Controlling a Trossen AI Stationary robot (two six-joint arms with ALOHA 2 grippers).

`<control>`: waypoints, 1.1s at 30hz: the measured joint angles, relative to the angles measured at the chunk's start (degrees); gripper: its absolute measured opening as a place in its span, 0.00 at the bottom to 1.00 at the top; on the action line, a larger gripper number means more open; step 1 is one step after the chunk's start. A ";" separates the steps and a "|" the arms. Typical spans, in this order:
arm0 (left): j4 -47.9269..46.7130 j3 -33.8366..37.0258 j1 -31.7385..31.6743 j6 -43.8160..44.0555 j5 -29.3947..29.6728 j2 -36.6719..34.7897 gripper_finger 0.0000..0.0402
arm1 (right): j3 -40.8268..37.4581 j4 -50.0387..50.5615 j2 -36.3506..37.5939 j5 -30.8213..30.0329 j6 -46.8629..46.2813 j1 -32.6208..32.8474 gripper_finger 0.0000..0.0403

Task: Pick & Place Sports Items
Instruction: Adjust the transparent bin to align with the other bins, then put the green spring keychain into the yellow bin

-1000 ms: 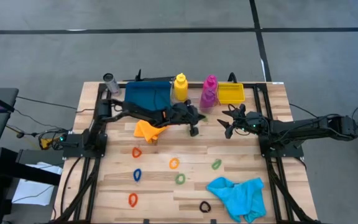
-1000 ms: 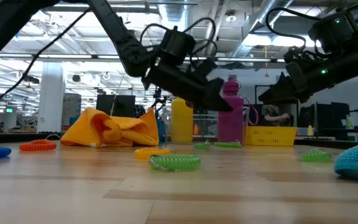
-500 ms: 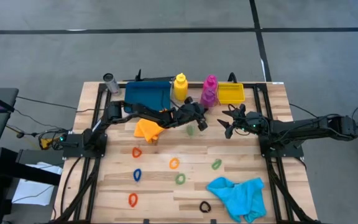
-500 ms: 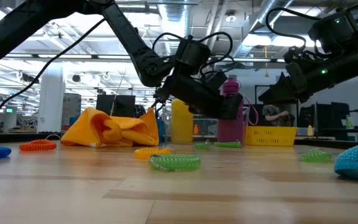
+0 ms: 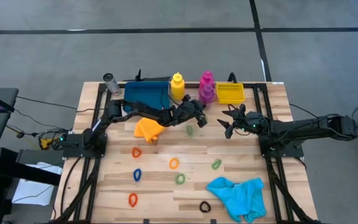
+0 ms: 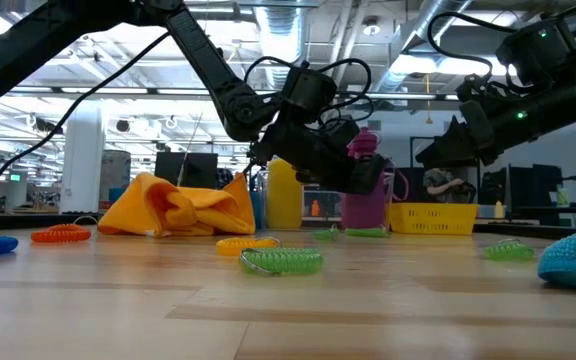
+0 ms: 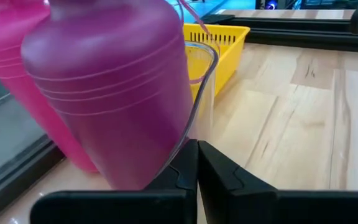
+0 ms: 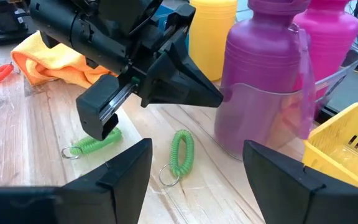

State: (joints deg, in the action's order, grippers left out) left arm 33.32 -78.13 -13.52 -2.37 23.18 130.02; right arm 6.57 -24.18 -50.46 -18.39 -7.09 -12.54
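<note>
L gripper (image 5: 199, 113) sits at the back centre of the table, fingers pressed together w/ nothing between them, tips right up against the purple bottle (image 5: 206, 94); can't tell if actually touching. Purple bottle stands upright just in front of the magenta bottle (image 5: 206, 79), both beside the small yellow bin (image 5: 230, 93). Yellow bottle (image 5: 177, 86) upright next to the blue tray (image 5: 146, 95). R gripper (image 5: 229, 124) hovers nr the right-centre, fingers spread wide, empty, pointed toward the bottles. Orange cloth (image 5: 148, 129) bunched under the L arm, in front of the tray. Cyan cloth (image 5: 238, 196) lies at the front right. Green ring (image 5: 190, 130) on the wood betw. the two grippers; other rings, e.g. orange ring (image 5: 174, 163) and blue ring (image 5: 137, 175), scattered over the front half.
</note>
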 joint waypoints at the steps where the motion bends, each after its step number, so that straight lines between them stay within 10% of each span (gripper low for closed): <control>1: -0.01 0.00 -0.03 -0.01 -0.91 0.00 0.00 | 0.00 0.00 0.00 0.00 0.01 -0.01 0.61; 10: 2.87 0.00 0.93 -0.25 -13.09 -0.02 0.00 | 0.00 0.00 0.00 0.00 0.00 0.00 0.61; 26: 4.17 0.00 5.68 -0.20 -13.60 -0.44 0.06 | 0.00 0.00 0.00 0.00 0.00 0.00 0.61; 33: -15.64 0.02 7.30 -0.22 -13.11 -9.30 0.23 | 0.00 0.02 0.00 0.12 0.00 0.00 0.61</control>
State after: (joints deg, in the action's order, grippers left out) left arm 17.68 -78.11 -6.22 -2.59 10.08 120.71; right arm 6.57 -24.16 -50.46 -18.27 -7.09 -12.53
